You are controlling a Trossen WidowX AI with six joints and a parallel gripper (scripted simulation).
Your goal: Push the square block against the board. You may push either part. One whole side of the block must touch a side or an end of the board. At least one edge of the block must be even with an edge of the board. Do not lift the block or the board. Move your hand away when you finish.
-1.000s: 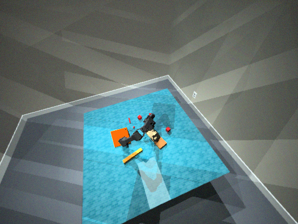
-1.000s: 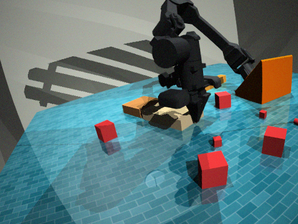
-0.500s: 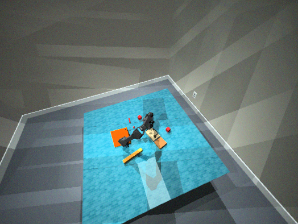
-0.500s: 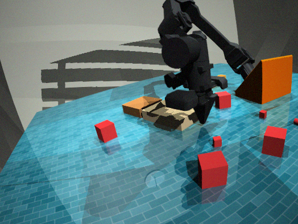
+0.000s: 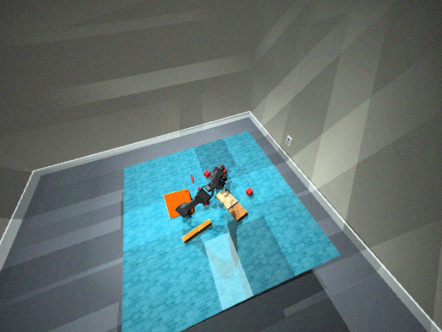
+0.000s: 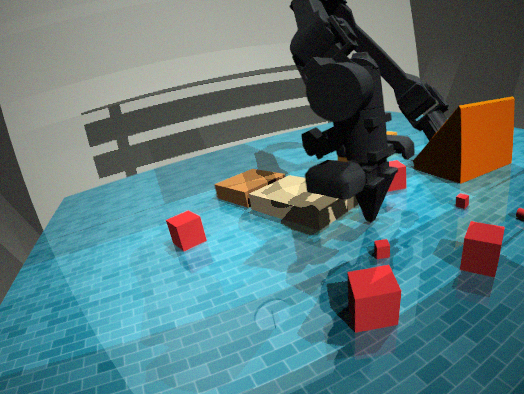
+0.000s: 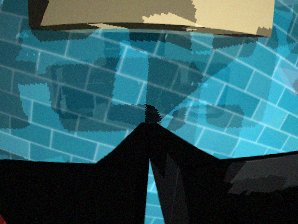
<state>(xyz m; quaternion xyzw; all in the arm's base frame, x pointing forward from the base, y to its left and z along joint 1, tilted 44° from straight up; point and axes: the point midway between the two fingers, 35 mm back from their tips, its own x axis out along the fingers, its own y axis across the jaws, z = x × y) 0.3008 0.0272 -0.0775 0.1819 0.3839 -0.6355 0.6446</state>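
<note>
1. Task items: the orange-brown square block (image 5: 238, 211) (image 6: 242, 187) lies flat on the blue brick-patterned surface, at the far end of the pale tan rectangular board (image 5: 227, 199) (image 6: 280, 192) (image 7: 150, 12) in the exterior view. The two lie end to end; full contact cannot be confirmed because of a dark seam.
2. End effector: the black gripper (image 6: 370, 219) (image 7: 148, 129) is closed with nothing held. Its tips are seen just short of the board's near end, with a gap.
3. Step in hand: the pushing together is judged largely complete, and clearance of the hand appears to be in hand.
4. Alignment: the long edges appear roughly even; exact flushness cannot be verified.
5. Next move: withdrawal away from the board is called for, without a sideways brush. Should the seam prove open, a short, straight, low push on the board's end is required instead.
</note>
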